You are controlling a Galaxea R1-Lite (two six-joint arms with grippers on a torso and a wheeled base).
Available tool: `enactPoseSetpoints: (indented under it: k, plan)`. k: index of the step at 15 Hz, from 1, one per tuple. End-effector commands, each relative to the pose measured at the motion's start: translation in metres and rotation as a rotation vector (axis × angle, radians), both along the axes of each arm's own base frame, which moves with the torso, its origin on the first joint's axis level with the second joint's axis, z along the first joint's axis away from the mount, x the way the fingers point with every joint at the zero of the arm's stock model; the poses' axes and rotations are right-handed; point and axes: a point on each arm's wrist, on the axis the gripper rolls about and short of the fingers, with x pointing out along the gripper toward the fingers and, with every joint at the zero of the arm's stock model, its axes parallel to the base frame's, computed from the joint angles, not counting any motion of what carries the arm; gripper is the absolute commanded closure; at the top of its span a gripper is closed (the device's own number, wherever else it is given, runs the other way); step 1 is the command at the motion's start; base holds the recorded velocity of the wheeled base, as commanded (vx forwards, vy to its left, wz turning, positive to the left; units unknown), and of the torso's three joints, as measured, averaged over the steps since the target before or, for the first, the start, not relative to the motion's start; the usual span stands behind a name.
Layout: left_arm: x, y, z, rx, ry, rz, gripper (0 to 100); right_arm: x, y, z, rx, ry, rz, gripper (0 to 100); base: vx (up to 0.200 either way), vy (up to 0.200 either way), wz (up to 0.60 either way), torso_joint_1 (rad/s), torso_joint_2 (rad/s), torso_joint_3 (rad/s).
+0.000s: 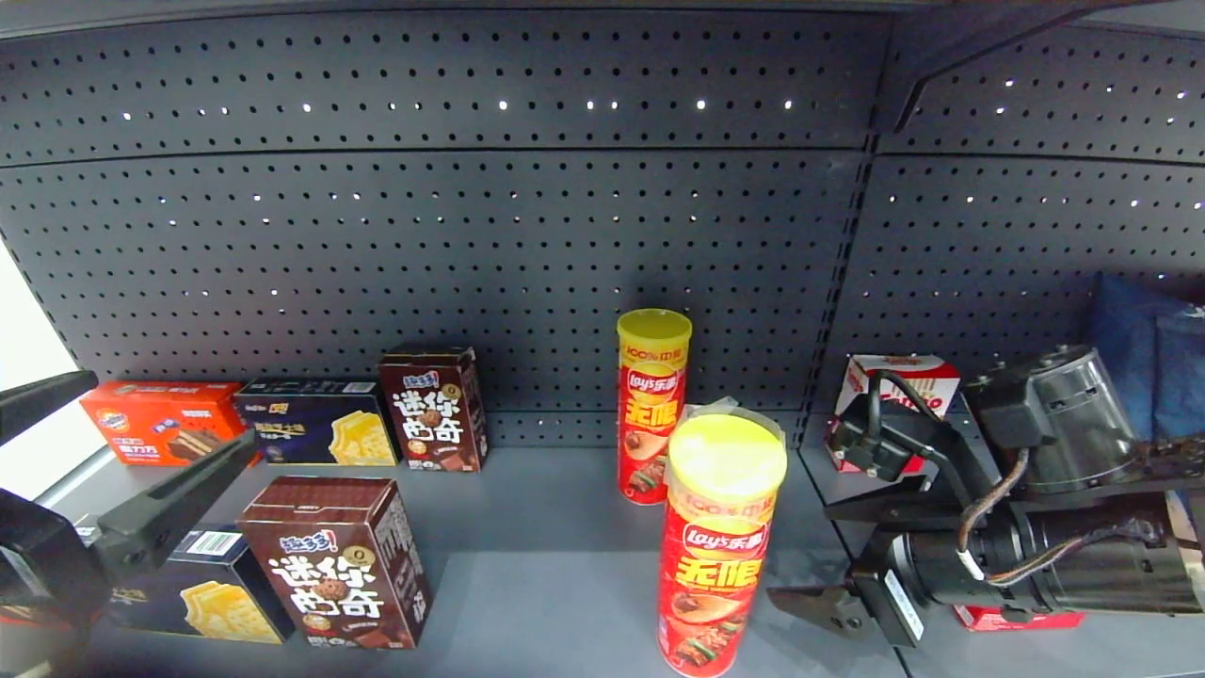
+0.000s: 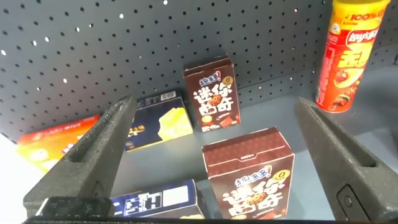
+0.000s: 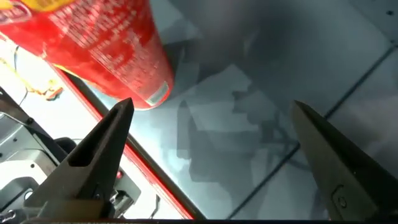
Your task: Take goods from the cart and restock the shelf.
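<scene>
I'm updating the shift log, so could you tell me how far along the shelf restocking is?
Looks done: the front chip can and rear chip can stand on the shelf beside several snack boxes. In hand: nothing; the right gripper is beside the front can and the left gripper near the front brown box, both with jaws open. Left: I cannot tell what the cart holds.

I count two red chip cans [image 1: 653,405] [image 1: 720,546], two brown cookie boxes [image 1: 433,410] [image 1: 334,562], two dark blue cracker boxes [image 1: 315,426] [image 1: 212,598], one orange box [image 1: 160,419], two white-and-red boxes [image 1: 899,375] and what look like two blue bags [image 1: 1125,348] [image 1: 1183,367].
</scene>
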Motion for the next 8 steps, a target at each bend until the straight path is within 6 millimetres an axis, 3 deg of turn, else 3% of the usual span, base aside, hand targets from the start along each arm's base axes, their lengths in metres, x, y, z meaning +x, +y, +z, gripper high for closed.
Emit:
enactPoseSetpoints:
  k: [1, 8]
  plan:
    - [0.001, 0.0, -0.002, 0.001, 0.007, 0.002, 0, 0.005, 0.005, -0.005, -0.013, 0.017, 0.004, 0, 0.0, 0.0, 0.0, 0.0, 0.0, 0.0]
    - [0.001, 0.0, -0.006, -0.014, 0.025, 0.001, 0, 0.019, 0.017, -0.008, -0.02, 0.025, 0.008, 0, 0.0, 0.0, 0.0, 0.0, 0.0, 0.0]
